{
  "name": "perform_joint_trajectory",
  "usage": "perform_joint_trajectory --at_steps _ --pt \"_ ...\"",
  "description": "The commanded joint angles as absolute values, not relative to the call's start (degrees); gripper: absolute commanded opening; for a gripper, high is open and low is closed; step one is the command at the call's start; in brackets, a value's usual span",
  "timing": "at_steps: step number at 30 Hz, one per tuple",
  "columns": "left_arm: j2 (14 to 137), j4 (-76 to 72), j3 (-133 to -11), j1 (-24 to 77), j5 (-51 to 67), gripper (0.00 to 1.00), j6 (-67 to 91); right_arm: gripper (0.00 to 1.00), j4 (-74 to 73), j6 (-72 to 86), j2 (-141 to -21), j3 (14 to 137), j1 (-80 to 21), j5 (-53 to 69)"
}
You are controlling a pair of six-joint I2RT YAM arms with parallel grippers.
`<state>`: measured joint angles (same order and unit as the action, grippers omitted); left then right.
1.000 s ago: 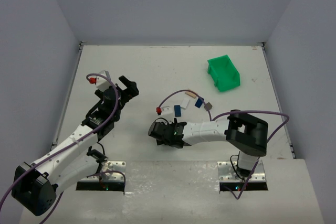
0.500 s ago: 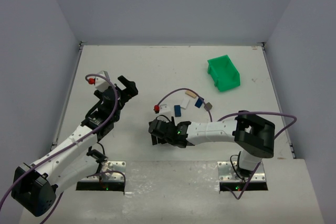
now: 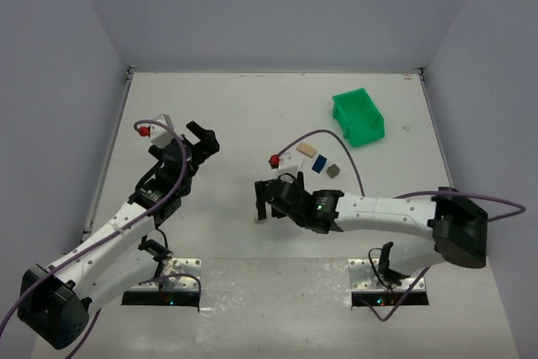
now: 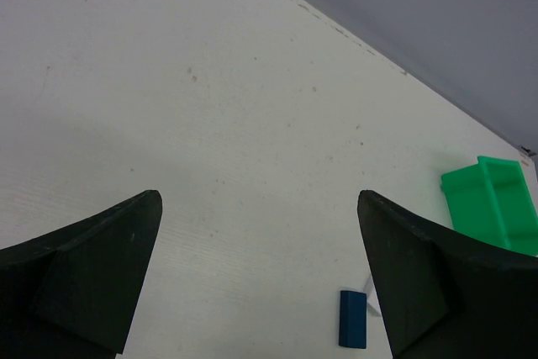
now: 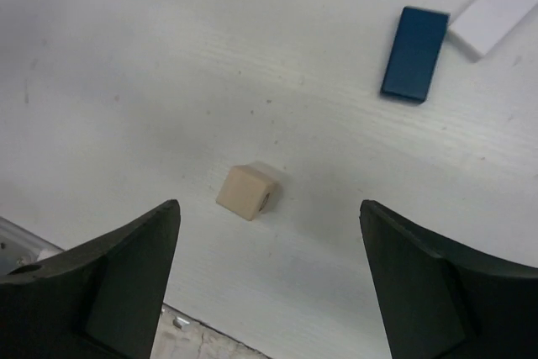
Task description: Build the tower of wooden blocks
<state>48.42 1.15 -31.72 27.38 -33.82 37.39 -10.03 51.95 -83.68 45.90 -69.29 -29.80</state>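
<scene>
A tan cube [image 5: 248, 192] lies on the table under my right gripper [image 5: 269, 204], which is open and empty above it; the cube sits a little left of midway between the fingers. A dark blue piece [image 5: 414, 54] and a pale plank [image 5: 496, 6] lie beyond it. In the top view my right gripper [image 3: 267, 199] hovers left of a loose group: pale plank [image 3: 288, 160], tan block [image 3: 307, 149], dark blue block [image 3: 318, 166], dark grey cube [image 3: 334, 171]. No stack shows. My left gripper [image 3: 198, 135] is open and empty, far left of the blocks; its wrist view [image 4: 259, 195] shows a dark blue piece [image 4: 353, 319].
A green plastic bin [image 3: 358, 118] stands at the back right and also shows in the left wrist view [image 4: 496, 203]. A purple cable [image 3: 315, 134] with a red tip loops over the blocks. The metal base plate's edge [image 5: 25, 245] lies just near of the tan cube.
My right arm has stretched out, its elbow swinging right, and its gripper has shifted a little right and back. The cable loop moved right with it. My left arm has barely moved.
</scene>
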Motion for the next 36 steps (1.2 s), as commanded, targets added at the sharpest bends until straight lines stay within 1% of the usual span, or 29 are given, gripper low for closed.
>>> perform_joint_trajectory --at_steps 1,2,3,5,7,8,9,11,13,17,19,22,23,24,26,28,29,30,33,34,35,36 --pt "47.29 -0.18 -31.11 26.98 -35.83 1.00 37.50 0.92 -9.62 40.15 -71.86 42.14 -57.82 -32.44" --pt "47.29 -0.22 -30.92 26.98 -35.95 1.00 37.41 0.99 -9.23 35.33 -70.49 41.61 -53.09 -28.75" --pt "47.29 -0.69 -30.68 26.98 -35.95 1.00 37.12 0.99 -9.17 32.61 -70.30 41.90 -48.59 -24.50" --pt "47.59 -1.60 -30.46 26.98 -35.96 1.00 36.54 0.99 -9.19 20.67 -71.36 42.60 -43.40 -19.81" --pt "48.31 -3.48 -30.26 26.98 -35.42 1.00 35.19 0.99 -9.47 11.10 -74.29 43.52 -39.39 -19.53" --pt "48.76 -3.68 -30.32 26.98 -35.17 1.00 34.74 0.99 -9.91 8.97 -75.19 44.09 -37.86 -20.60" --pt "48.78 -3.78 -30.32 26.98 -35.16 1.00 34.72 0.99 -10.27 8.88 -76.25 44.46 -36.44 -19.13" --pt "49.43 -4.13 -30.39 26.98 -35.31 1.00 34.17 0.99 -10.85 6.64 -79.68 45.23 -30.39 -12.29" --pt "49.57 -4.39 -30.32 26.98 -35.83 1.00 34.07 0.99 -11.33 5.92 -81.67 46.11 -27.19 -5.39" --pt "49.40 -4.78 -30.04 26.98 -36.37 1.00 33.84 0.99 -13.71 5.33 -88.66 49.29 -24.40 -5.43" --pt "49.65 -5.17 -29.91 26.98 -36.74 1.00 33.71 0.98 -13.65 5.76 -91.18 50.48 -22.93 -3.53" --pt "50.52 -5.19 -30.10 26.98 -37.35 1.00 33.57 0.85 -13.91 6.42 -95.18 52.84 -21.36 -2.70" --pt "50.76 -5.19 -30.26 26.98 -37.35 1.00 33.57 0.77 -13.97 6.42 -95.86 53.22 -21.34 -2.55" --pt "50.95 -5.21 -30.34 26.98 -37.35 1.00 33.57 0.75 -13.96 6.46 -96.40 53.39 -21.29 -2.29" --pt "51.52 -5.45 -30.51 26.98 -37.62 1.00 33.47 0.58 -13.99 7.34 -97.31 53.70 -21.34 -2.30" --pt "52.23 -5.24 -30.94 26.98 -37.76 1.00 33.47 0.44 -15.06 8.55 -97.24 53.63 -21.27 -3.65" --pt "52.42 -5.19 -31.02 26.98 -37.73 1.00 33.49 0.41 -16.02 9.15 -96.84 53.49 -21.33 -4.01" --pt "52.47 -5.24 -31.03 26.98 -37.65 1.00 33.49 0.40 -16.55 9.84 -96.42 53.07 -21.36 -4.36" --pt "52.47 -5.45 -30.89 26.98 -37.40 1.00 33.49 0.40 -17.22 11.02 -94.41 51.61 -21.36 -5.30" --pt "52.43 -5.45 -30.90 26.98 -37.28 1.00 33.53 0.35 -17.31 11.52 -93.94 50.90 -21.32 -5.89" --pt "52.37 -5.43 -30.85 26.98 -37.15 1.00 33.57 0.26 -17.40 12.10 -93.35 50.16 -21.29 -6.04" --pt "52.33 -5.39 -30.85 26.98 -37.07 1.00 33.57 0.19 -17.59 12.69 -92.54 49.65 -21.32 -5.39"
